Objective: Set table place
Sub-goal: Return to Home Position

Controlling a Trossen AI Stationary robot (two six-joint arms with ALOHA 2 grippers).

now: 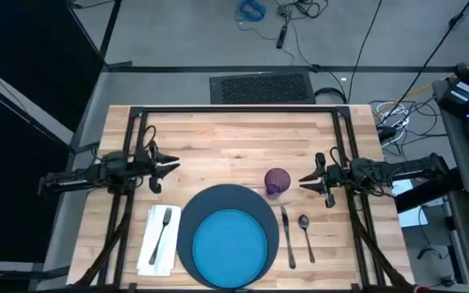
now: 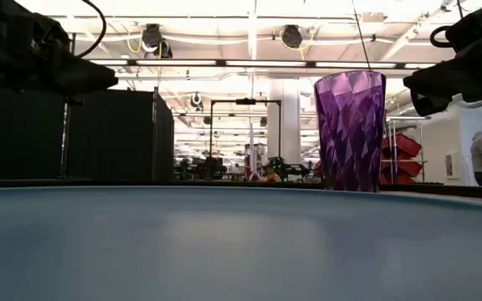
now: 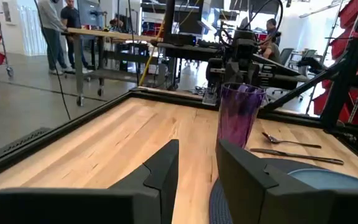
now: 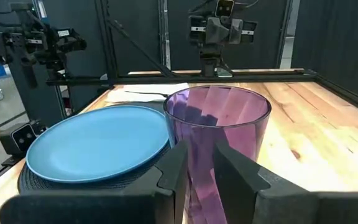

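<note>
The table place lies near the table's (image 1: 234, 138) front edge. A dark round mat (image 1: 187, 218) bears a blue plate (image 1: 230, 244). To its left a fork (image 1: 163, 232) rests on a white napkin (image 1: 148, 254). A knife (image 1: 287, 240) and a spoon (image 1: 305, 232) lie on the wood to its right. A purple cup (image 1: 277, 181) stands upright at the mat's far right rim. My right gripper (image 1: 304, 181) hovers just right of the cup, apart from it, fingers a narrow gap open (image 4: 201, 165). My left gripper (image 1: 173, 166) hangs over bare wood at the left, also narrowly open (image 3: 196, 162).
A black metal frame (image 1: 234, 108) edges the table's far side, with uprights at both arm bases. Bare wood stretches between the two grippers and toward the far edge. People stand at benches in the room beyond the table.
</note>
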